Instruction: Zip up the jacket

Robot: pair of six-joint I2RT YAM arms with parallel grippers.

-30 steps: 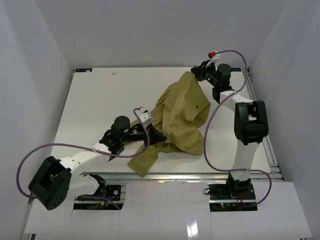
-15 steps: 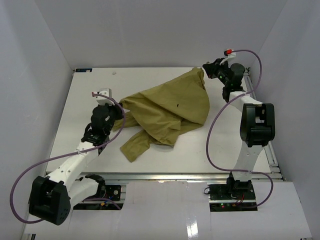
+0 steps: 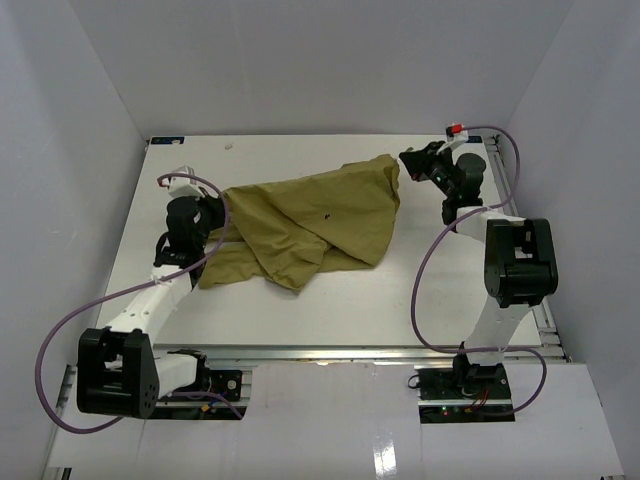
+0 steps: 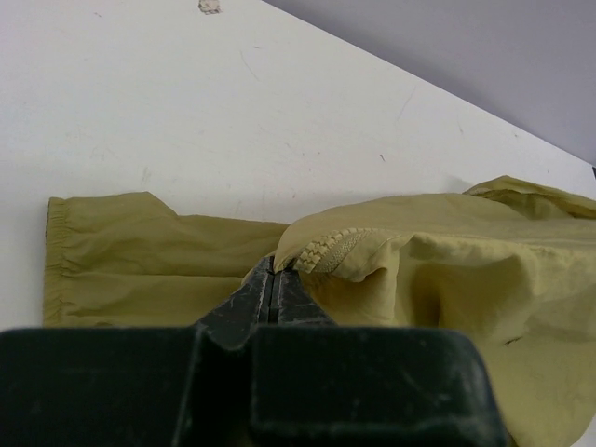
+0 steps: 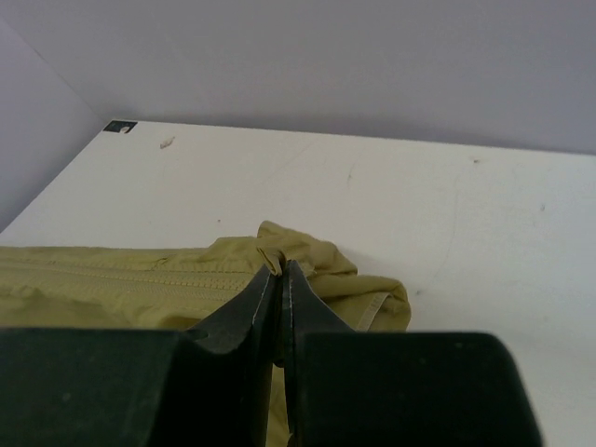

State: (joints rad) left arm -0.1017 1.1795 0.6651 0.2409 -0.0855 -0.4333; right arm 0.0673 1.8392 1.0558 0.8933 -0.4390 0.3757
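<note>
On white table (image 3: 430, 290), olive jacket (image 3: 310, 215), grey walls (image 3: 300, 60)

The jacket (image 4: 466, 270) is cut off at the right edge of the left wrist view and at the left edge of the right wrist view. Its near part is masked by the bodies of the left gripper (image 4: 276, 279) and the right gripper (image 5: 279, 275). From above, a dark speck (image 3: 329, 214) on the cloth is too small to be identified.

A robotics laboratory test cell is pictured: a white tabletop (image 3: 330, 310) is boxed in by plain white walls (image 3: 320, 70), a left arm (image 3: 140, 305) and a right arm (image 3: 512, 262) are bolted along a metal rail (image 3: 350, 350) at its near edge, and purple cables (image 3: 413, 295) are looped down to exposed electronics (image 3: 205, 397).
</note>
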